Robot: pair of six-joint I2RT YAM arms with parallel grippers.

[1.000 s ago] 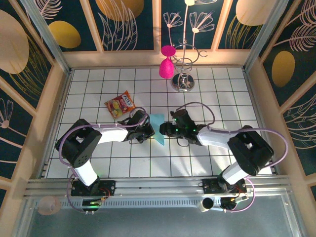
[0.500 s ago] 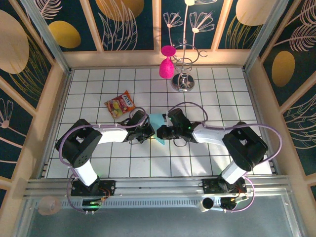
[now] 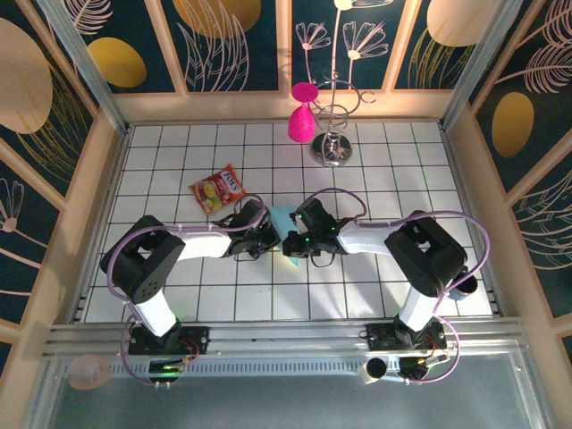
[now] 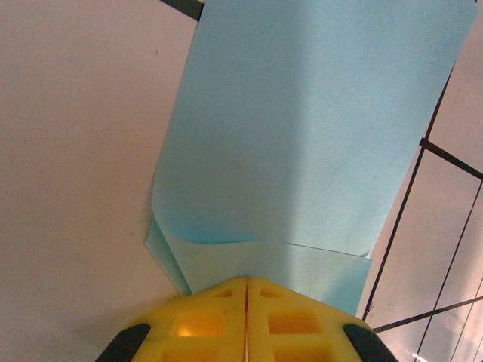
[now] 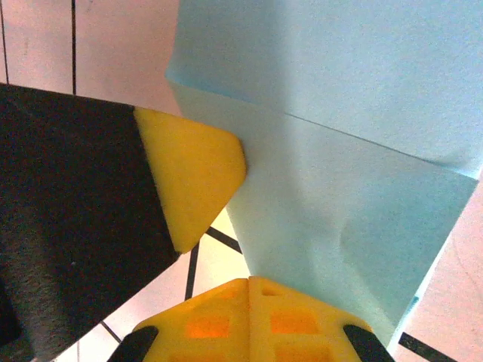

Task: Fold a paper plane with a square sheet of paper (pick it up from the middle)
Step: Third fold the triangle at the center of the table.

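The left gripper [image 4: 247, 280] is clamped on the near edge of the half-folded light-blue paper sheet [image 4: 302, 128], which runs straight ahead from its tips. The right gripper [image 5: 249, 280] pinches the same sheet from the opposite side. Both meet, equally close, mid-way across the tiled table [image 3: 375, 152].

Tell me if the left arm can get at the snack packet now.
Probably yes: snack packet lies close beyond the left gripper, nothing between, though its jaws are shut on the paper.
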